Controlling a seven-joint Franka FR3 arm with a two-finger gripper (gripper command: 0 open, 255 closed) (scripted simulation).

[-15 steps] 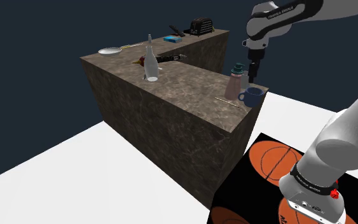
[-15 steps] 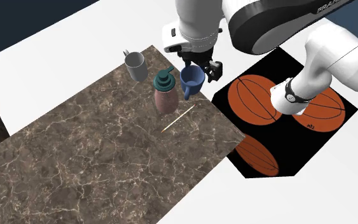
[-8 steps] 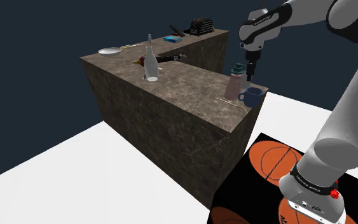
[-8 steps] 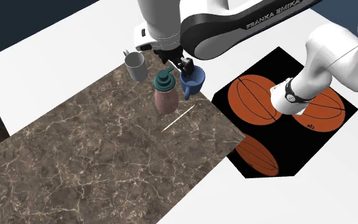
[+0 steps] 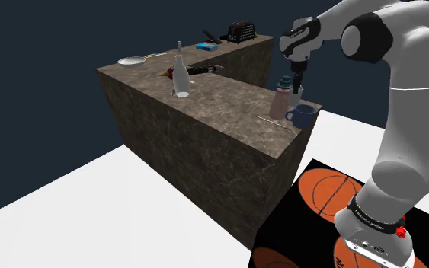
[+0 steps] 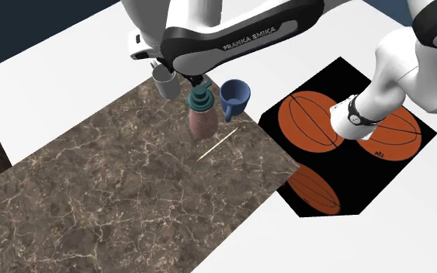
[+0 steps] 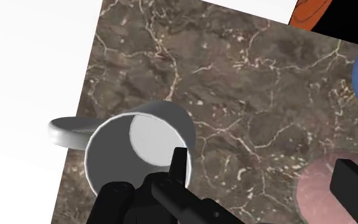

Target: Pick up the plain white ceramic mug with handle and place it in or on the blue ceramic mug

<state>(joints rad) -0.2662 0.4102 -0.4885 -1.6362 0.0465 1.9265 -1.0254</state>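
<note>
Tool fingers stand apart and clamp nothing. One fingertip hangs over the open mouth of the pale grey mug, low and left in the wrist frame. The other finger overlaps the pink dispenser.

The mug stands upright at the counter edge, and its handle projects past that edge over the white floor. In the second exterior view the mug sits at upper centre, just beside the dispenser. The blue mug stands beyond it, towards the right.

Hazards, as judged:
- A descent on this line could land the outer finger on the dispenser and tip it.
- A sideways push on the rim could send the mug off the edge.
- A grip on the thin wall alone may slip during the carry.
</note>
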